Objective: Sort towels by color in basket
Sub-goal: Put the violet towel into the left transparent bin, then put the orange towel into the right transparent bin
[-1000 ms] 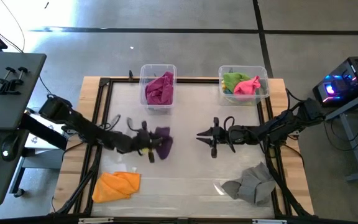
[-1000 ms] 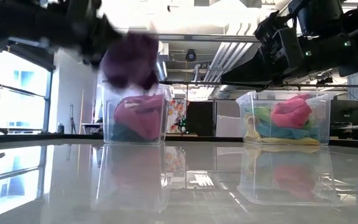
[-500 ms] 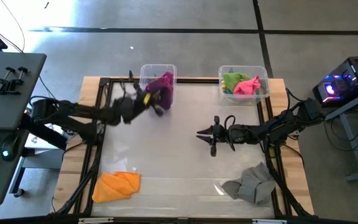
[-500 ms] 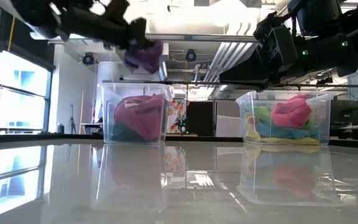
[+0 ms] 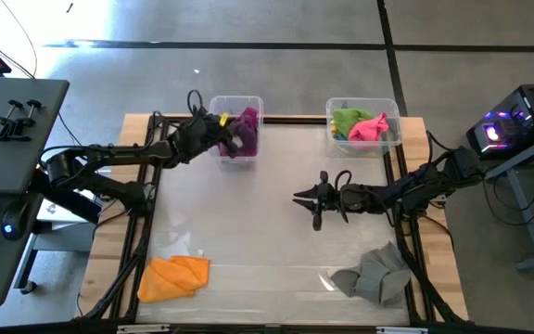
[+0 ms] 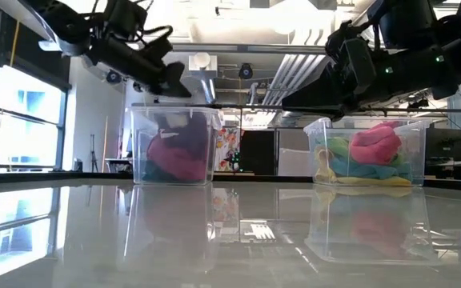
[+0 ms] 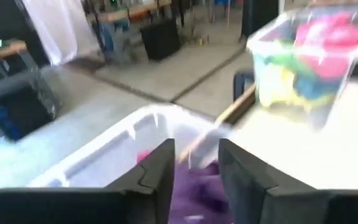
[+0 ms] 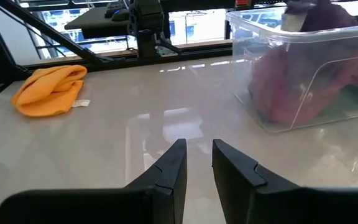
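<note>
My left gripper (image 5: 227, 127) (image 7: 196, 167) stands open just over the left clear bin (image 5: 217, 104). The purple towel (image 5: 247, 139) (image 7: 199, 190) lies below its fingers inside that bin, on a magenta towel (image 5: 247, 118). In the low view the gripper (image 6: 170, 83) is above the bin's rim and the purple towel (image 6: 176, 126) is inside. My right gripper (image 5: 303, 199) (image 8: 199, 158) waits over the table's middle, narrowly open with nothing between its fingers. An orange towel (image 5: 174, 276) and a grey towel (image 5: 371, 274) lie crumpled on the table near its front edge.
The right clear bin (image 5: 393, 109) at the far right holds pink (image 5: 371, 127), light green (image 5: 346, 119), blue and yellow towels. A raised black frame (image 5: 151, 167) borders the tabletop. The middle of the table between the arms is bare.
My left gripper has swung from the table's middle toward the far edge and up, carrying the purple towel to over the left bin. It has let go, and the towel has dropped into the bin onto the magenta one.
</note>
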Robot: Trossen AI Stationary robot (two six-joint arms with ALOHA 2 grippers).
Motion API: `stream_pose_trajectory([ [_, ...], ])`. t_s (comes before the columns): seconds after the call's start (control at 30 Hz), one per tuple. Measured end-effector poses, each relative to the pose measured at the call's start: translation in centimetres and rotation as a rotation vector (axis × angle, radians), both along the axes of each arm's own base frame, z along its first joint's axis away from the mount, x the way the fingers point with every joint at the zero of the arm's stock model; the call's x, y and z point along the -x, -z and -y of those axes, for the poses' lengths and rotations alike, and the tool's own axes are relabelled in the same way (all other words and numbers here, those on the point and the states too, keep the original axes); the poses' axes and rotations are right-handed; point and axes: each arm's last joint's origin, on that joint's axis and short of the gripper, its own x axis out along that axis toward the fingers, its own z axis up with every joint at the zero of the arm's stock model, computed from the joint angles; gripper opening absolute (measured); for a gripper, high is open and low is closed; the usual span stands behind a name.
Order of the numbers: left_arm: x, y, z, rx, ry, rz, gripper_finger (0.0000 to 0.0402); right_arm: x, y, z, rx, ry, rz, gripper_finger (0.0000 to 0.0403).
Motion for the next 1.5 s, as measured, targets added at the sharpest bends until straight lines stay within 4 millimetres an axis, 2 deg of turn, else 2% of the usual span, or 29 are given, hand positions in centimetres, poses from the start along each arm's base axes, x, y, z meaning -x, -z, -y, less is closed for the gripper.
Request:
stream_pose_trajectory([
  [0.1,-0.1,0.0,0.1,0.018,-0.036,-0.065,0.0128,0.0,0.0,0.0,-0.002,0.0,0.0,0.007],
  [0.27,-1.1,-2.4,0.4,-0.001,-0.033,-0.142,0.0131,0.0,0.0,0.0,0.006,0.004,-0.003,0.007],
  [0.4,-1.5,-4.6,0.3,0.029,-0.027,-0.214,0.0118,0.0,0.0,0.1,0.003,0.007,-0.002,0.007],
  [0.53,-0.8,-5.5,-0.4,0.119,-0.049,-0.284,0.0096,0.0,0.0,0.1,0.003,0.007,-0.002,0.007],
  [0.67,0.0,-4.4,-1.0,0.285,0.021,-0.297,0.0074,0.0,0.0,0.1,0.006,0.006,-0.004,0.007],
  [0.77,-0.2,-3.6,-1.9,0.357,0.029,-0.264,0.0058,0.0,0.0,0.1,0.012,0.007,-0.004,0.007],
  [0.97,-1.5,-0.9,-3.6,0.385,0.013,-0.321,0.0036,0.0,0.0,0.1,0.022,0.031,-0.005,0.007],
  [1.1,-2.1,-0.5,-4.1,0.343,-0.002,-0.308,0.0033,0.0,0.0,0.2,0.031,0.046,-0.007,0.007],
  [1.3,-1.9,-3.7,-3.0,0.26,0.058,-0.19,0.0063,0.1,0.4,0.3,0.029,0.052,-0.041,0.007],
  [1.5,-1.1,-6.9,0.4,0.19,0.133,-0.137,0.0102,0.1,0.4,0.3,0.03,0.051,-0.046,0.007],
])
